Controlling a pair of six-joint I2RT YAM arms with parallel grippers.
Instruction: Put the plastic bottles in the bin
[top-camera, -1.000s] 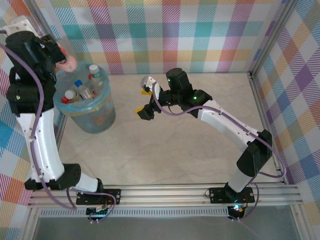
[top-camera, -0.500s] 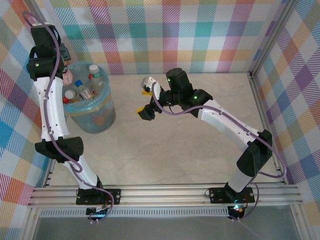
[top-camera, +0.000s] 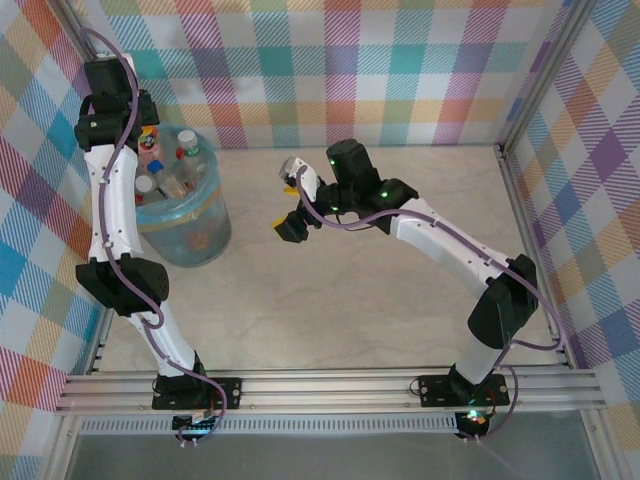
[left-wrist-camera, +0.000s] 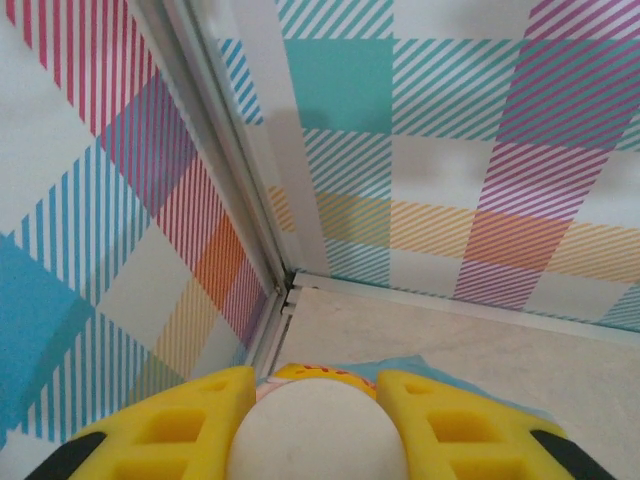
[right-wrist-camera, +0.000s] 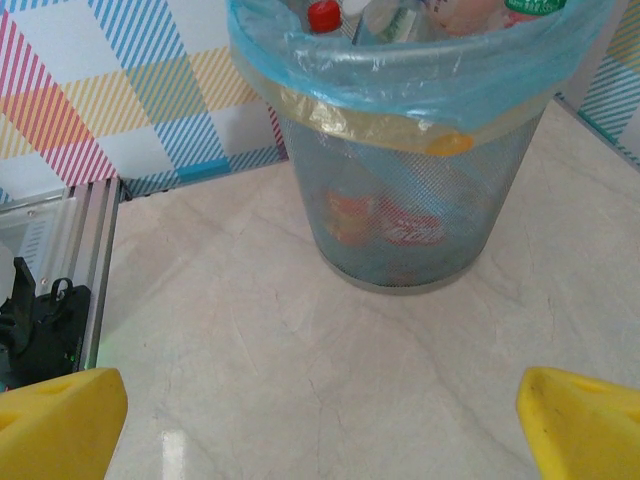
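— Pinching a pale bottle (left-wrist-camera: 318, 440) in the left gripper (left-wrist-camera: 315, 380), hanging over the bin (top-camera: 195, 240) at ten o'clock, beside the plaid corner post (left-wrist-camera: 215, 130).
— Holding the right gripper (right-wrist-camera: 320, 412) spread wide, facing the bin at twelve o'clock across open table (right-wrist-camera: 250, 330).

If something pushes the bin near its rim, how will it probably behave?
The bin is wire mesh and narrower at its base, so it would probably tip rather than slide. The bottles inside look like light plastic, so they likely add little weight. The bag over the rim may feel slippery.
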